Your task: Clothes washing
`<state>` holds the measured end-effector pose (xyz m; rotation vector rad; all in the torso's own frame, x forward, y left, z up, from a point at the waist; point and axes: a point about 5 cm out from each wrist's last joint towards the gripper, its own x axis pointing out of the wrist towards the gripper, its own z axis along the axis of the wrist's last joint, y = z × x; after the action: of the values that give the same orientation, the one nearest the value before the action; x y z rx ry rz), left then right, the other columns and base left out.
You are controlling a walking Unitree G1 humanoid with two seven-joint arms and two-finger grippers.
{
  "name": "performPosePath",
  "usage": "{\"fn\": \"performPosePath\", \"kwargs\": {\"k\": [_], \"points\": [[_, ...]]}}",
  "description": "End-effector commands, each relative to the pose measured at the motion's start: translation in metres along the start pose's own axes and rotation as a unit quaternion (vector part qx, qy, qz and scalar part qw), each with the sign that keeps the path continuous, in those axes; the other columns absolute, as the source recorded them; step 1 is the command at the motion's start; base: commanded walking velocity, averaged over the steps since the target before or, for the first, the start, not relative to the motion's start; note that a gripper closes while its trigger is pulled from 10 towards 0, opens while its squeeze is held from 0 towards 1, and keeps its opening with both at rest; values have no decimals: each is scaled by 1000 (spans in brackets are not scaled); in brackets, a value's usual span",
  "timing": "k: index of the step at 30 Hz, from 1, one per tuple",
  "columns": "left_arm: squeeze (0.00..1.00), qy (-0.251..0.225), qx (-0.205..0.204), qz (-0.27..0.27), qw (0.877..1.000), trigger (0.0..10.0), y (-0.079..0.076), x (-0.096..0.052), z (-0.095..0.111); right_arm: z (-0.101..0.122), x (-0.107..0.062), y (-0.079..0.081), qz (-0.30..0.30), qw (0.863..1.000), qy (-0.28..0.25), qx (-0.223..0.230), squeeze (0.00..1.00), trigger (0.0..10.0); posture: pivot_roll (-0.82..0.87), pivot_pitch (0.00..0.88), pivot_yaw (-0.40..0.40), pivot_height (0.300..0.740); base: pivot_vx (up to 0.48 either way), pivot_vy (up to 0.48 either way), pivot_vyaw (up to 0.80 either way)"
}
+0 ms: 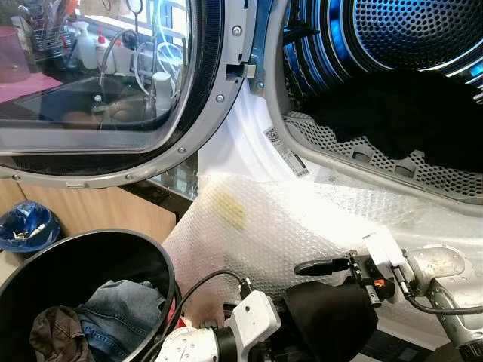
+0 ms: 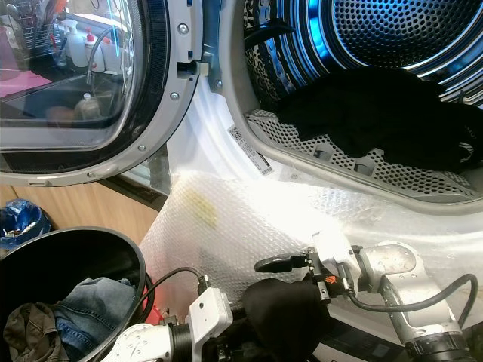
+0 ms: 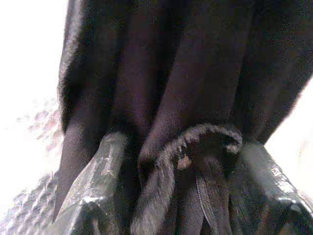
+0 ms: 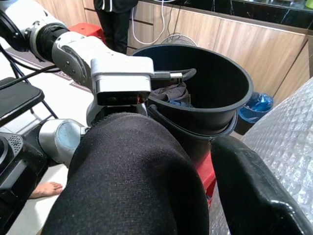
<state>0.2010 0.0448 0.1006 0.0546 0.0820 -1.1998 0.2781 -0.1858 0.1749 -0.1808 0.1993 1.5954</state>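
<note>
A black garment [image 1: 332, 317] hangs below the washer's open drum [image 1: 423, 38]. My left gripper [image 3: 183, 196] is open around it, with bunched folds between both fingers. My right gripper [image 1: 321, 283] stands open beside it. Its upper finger [image 1: 317, 265] lies just above the cloth, and the other finger is hidden under the cloth [image 4: 132, 176]. More black clothes [image 1: 400, 113] lie inside the drum. A black laundry bucket [image 1: 45, 264] at lower left holds jeans [image 1: 121, 313] and a brown piece [image 1: 53, 328].
The round washer door [image 1: 113, 90] is swung open to the left. Bubble wrap [image 1: 256, 234] covers the washer front below the opening. A blue-lined bin [image 1: 26, 226] stands by the wooden cabinets. A person's bare foot [image 4: 46, 188] is on the floor near the bucket.
</note>
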Motion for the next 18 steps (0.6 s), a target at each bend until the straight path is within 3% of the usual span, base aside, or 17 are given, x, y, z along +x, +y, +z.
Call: {"fn": "performPosePath", "kwargs": {"k": [1,5,8,16,18], "points": [[0,-8,-5,8,1000,0,-2,-6,7,7,-11,-3,-15,1000,4,-15,0,10000,49,61,-153,740,0,0,0],[0,-8,-20,49,999,0,-12,-27,13,7,-11,-2,-16,1000,4,-15,0,10000,60,58,-147,740,0,0,0],[0,-12,-29,72,997,0,-29,-39,21,6,-11,-3,-14,1000,4,-15,0,10000,72,54,-150,740,0,0,0],[0,-9,-21,96,995,0,-28,-43,23,8,-10,-5,-12,1000,5,-18,0,10000,76,45,-151,740,0,0,0],[0,-1,-22,130,991,0,-29,-52,25,10,-11,-5,-14,1000,5,-20,0,10000,74,44,-151,740,0,0,0]]}}
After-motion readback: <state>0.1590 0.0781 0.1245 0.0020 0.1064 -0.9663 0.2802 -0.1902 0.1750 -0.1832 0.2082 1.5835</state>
